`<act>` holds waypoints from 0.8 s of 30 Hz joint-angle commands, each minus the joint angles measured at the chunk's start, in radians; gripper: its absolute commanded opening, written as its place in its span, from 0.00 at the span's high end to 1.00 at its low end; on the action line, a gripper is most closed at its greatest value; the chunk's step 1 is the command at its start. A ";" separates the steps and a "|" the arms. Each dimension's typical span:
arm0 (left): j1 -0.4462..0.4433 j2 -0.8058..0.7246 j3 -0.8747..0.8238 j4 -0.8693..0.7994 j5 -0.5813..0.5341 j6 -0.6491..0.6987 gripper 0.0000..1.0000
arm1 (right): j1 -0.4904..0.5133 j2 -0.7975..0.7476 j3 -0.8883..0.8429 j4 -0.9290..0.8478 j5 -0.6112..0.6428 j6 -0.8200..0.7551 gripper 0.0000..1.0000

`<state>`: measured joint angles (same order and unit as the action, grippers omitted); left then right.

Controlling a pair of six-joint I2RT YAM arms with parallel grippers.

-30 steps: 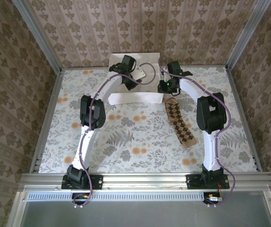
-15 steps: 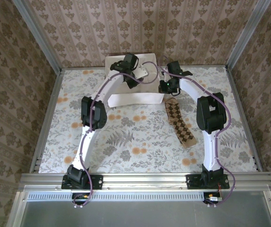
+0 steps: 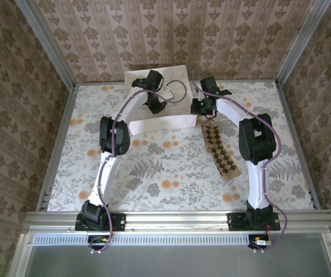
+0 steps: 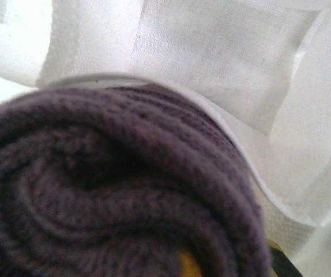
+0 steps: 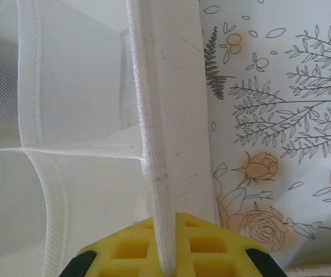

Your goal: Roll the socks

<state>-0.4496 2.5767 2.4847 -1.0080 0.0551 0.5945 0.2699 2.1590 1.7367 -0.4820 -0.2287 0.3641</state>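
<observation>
From high at the near side, we look down on the whole table [image 3: 171, 167]. Our wrist views sit very close to the white box [image 3: 160, 121] at its far edge, shared overhead.

Clamped right gripper [image 5: 165, 245] onto side rim of white fabric box [image 3: 160, 122], now pulled more askew than before.

Both arms stretch far forward, left hand [image 3: 154, 104] and right hand [image 3: 199, 107] clamped tight.

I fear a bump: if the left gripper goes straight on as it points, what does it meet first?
Probably the white box, whose fabric lies just beyond the purple sock that the left gripper holds; how far is unclear.
</observation>
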 commanded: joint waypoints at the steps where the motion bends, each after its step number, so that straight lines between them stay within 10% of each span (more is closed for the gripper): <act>1: 0.019 0.042 0.032 -0.075 -0.017 -0.019 0.85 | 0.011 0.002 -0.031 0.040 0.023 0.068 0.98; 7: 0.034 -0.033 0.063 -0.066 0.043 -0.006 0.30 | 0.011 0.007 -0.016 0.048 0.039 0.099 0.98; 14: 0.069 -0.154 0.075 -0.065 0.113 -0.007 0.17 | 0.011 0.004 -0.040 0.046 0.057 0.129 0.97; 19: 0.085 -0.223 0.070 -0.057 0.160 -0.019 0.15 | 0.008 -0.014 0.015 0.009 0.052 0.118 0.63; 24: 0.100 -0.265 0.055 -0.054 0.170 -0.036 0.14 | -0.007 -0.023 0.139 -0.091 0.025 0.074 0.55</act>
<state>-0.3580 2.3451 2.5282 -1.0378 0.1909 0.5797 0.2718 2.1593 1.7927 -0.5049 -0.1944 0.4660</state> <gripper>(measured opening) 0.861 0.450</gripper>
